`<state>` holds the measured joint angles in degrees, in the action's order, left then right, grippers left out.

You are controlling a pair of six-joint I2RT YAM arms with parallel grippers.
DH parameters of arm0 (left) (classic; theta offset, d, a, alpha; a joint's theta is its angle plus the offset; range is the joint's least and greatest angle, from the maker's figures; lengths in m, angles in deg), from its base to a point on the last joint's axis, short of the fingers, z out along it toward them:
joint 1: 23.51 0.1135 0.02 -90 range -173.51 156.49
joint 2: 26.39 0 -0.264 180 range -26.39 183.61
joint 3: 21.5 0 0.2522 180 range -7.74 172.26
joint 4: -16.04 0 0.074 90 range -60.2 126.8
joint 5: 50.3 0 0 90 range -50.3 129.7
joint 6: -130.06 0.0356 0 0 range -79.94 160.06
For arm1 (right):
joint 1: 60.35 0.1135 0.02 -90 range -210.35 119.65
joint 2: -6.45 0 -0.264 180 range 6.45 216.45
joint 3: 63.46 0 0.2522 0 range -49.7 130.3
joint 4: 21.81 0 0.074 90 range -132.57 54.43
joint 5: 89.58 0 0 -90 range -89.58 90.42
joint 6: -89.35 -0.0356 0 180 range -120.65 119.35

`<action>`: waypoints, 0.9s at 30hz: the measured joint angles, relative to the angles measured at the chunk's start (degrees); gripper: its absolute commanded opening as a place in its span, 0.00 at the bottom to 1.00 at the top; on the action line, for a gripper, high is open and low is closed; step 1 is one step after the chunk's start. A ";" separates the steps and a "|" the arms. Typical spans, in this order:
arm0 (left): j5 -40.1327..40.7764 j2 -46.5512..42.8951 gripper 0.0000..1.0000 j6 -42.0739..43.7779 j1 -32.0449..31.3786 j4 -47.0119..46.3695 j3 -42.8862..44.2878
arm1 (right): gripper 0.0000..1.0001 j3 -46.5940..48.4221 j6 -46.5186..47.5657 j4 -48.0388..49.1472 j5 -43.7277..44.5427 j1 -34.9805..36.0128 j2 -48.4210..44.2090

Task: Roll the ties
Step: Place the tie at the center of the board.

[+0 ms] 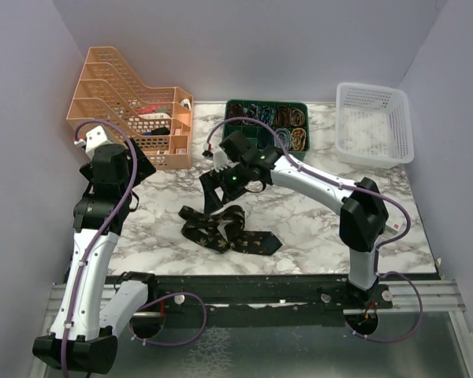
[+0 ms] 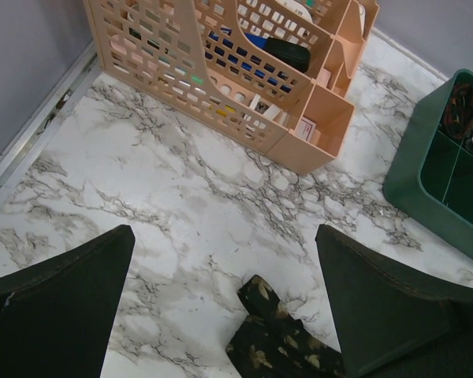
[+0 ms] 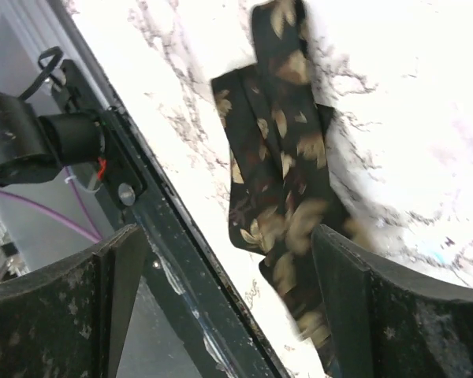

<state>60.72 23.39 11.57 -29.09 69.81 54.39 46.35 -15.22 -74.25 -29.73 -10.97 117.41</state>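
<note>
One long black necktie (image 1: 229,234), tan-gold flecks, lies crumpled mid white marbled tabletop (image 1: 315,228); upper part hidden by right arm. Peach slotted plastic organiser (image 1: 134,102) back left, contents unclear. Dark green compartment tray (image 1: 238,107) holds tangled bands. White mesh basket (image 1: 374,122) back right. Pale grey walls.

Left wrist: left gripper (image 2: 225,236) jaws spread wide; necktie end cut off at bottom edge.

Right wrist: right gripper (image 3: 229,236) jaws spread; necktie below, blurred, ungripped.

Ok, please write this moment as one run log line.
tie: unrolled, loose on table | left gripper: open, empty | right gripper: open, above tie
</note>
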 measured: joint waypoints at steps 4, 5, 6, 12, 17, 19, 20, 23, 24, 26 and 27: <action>-1.07 -0.02 0.99 0.20 0.00 -0.20 -1.01 | 0.94 -6.03 -2.05 1.64 8.85 0.00 -5.44; -1.46 -0.02 0.99 0.24 0.00 -0.26 -1.42 | 0.93 -8.70 -2.89 1.68 11.91 0.00 -8.24; -2.01 0.00 0.99 0.28 0.00 -0.46 -1.97 | 0.92 -11.34 -3.89 1.64 14.86 -0.07 -11.23; -5.44 0.00 0.99 0.83 0.00 -1.36 -3.43 | 0.82 -29.16 -12.70 2.03 28.74 -1.03 -32.76; -7.76 0.02 0.99 1.29 0.00 -2.75 -3.80 | 0.74 -45.31 -22.32 2.23 31.19 -1.09 -41.18; -8.48 0.04 0.99 1.38 0.00 -3.17 -3.98 | 0.72 -49.66 -25.46 1.77 31.28 -1.09 -40.22; -9.01 0.04 0.99 1.38 0.00 -3.39 -4.15 | 0.70 -51.01 -26.36 1.46 31.36 -1.09 -39.47; -10.05 0.07 0.99 1.49 0.00 -3.89 -4.55 | 0.68 -51.67 -28.24 1.33 31.80 -1.09 -36.57; -10.29 0.07 0.99 1.51 0.00 -3.96 -4.68 | 0.68 -51.28 -28.52 1.55 32.00 -1.09 -35.50; -10.82 0.07 0.99 1.51 0.00 -4.02 -4.90 | 0.66 -50.53 -28.87 2.40 32.28 -1.09 -33.00; -11.17 0.07 0.99 1.51 0.00 -4.07 -5.05 | 0.66 -50.23 -28.92 2.95 32.35 -1.07 -31.56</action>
<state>49.55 23.45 13.08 -29.09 65.74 49.34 -3.87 -44.14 -71.30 2.62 -12.04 85.84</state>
